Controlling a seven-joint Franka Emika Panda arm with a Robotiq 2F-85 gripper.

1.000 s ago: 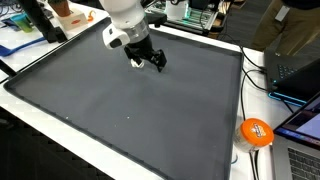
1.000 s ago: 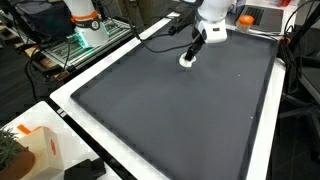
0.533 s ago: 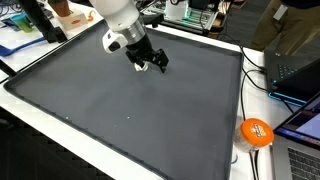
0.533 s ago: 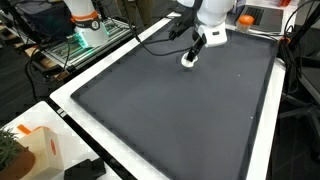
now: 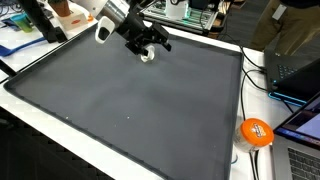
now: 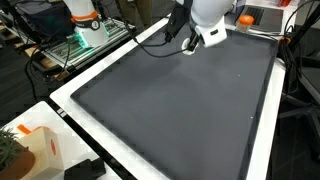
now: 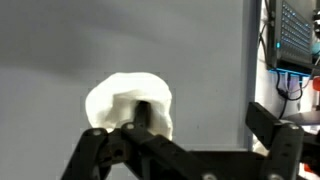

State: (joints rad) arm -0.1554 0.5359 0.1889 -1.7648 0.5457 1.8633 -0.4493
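The hand [image 5: 150, 44] is open, its fingers spread wide. It hangs with a white lump [image 5: 147, 56] stuck to one finger, over the far part of the dark mat [image 5: 120, 105] on the bench [image 5: 45, 118]. An orange-lidded tub [image 5: 255, 131] and a laptop [image 5: 298, 72] sit side by side on the right.

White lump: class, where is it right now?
Wrist view: the white lump hangs above the grey mat, stuck to one finger of the open gripper, near the mat's edge.
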